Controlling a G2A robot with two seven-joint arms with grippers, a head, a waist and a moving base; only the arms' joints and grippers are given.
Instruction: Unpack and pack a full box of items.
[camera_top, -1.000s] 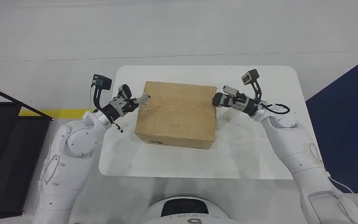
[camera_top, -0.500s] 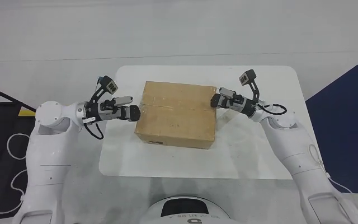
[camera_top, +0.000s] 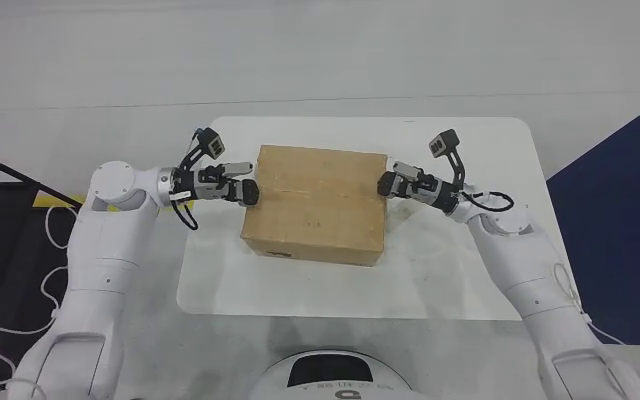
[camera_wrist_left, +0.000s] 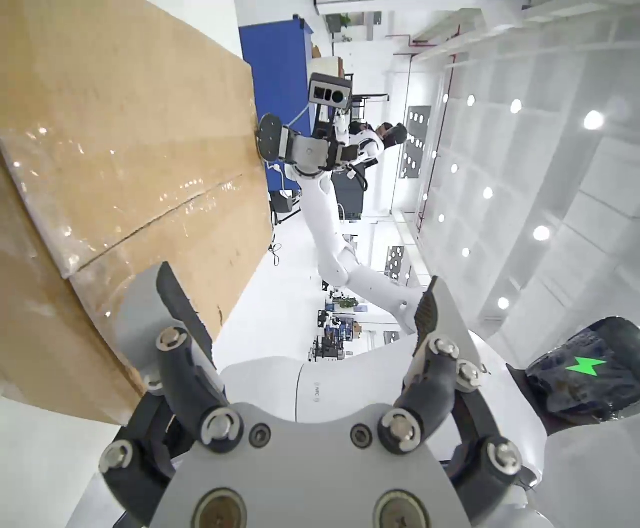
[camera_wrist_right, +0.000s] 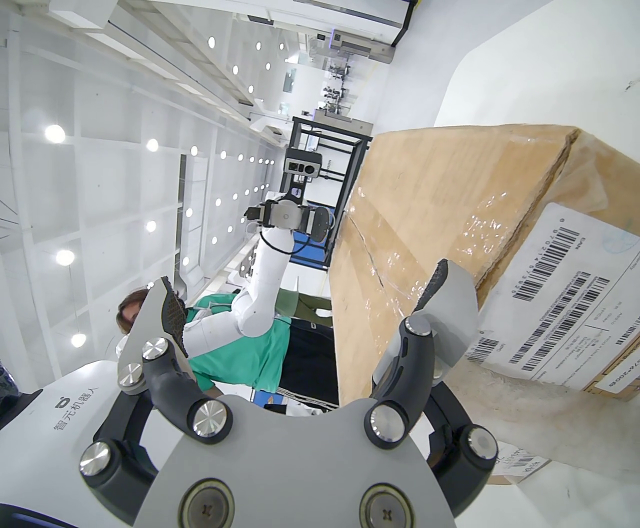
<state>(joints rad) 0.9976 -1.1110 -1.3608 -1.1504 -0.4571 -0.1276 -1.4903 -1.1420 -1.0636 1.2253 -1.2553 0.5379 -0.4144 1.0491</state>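
A closed, taped brown cardboard box (camera_top: 316, 203) sits in the middle of the white table (camera_top: 450, 280). My left gripper (camera_top: 248, 191) is open at the box's left upper edge; in the left wrist view (camera_wrist_left: 300, 292) one finger (camera_wrist_left: 177, 307) rests against the box (camera_wrist_left: 110, 150) corner. At the opposite edge my right gripper (camera_top: 386, 183) is open; in the right wrist view (camera_wrist_right: 305, 285) one finger (camera_wrist_right: 445, 295) lies on the box (camera_wrist_right: 450, 200) by its white label (camera_wrist_right: 565, 300). Nothing is held between either pair of fingers.
A black rack (camera_top: 25, 250) stands off the table's left side. A blue panel (camera_top: 600, 200) stands to the right. Bare tabletop lies in front of and on both sides of the box.
My left arm has swung out to the left and its gripper has turned and shifted along the box's left edge. The right gripper has barely shifted. The box has not moved.
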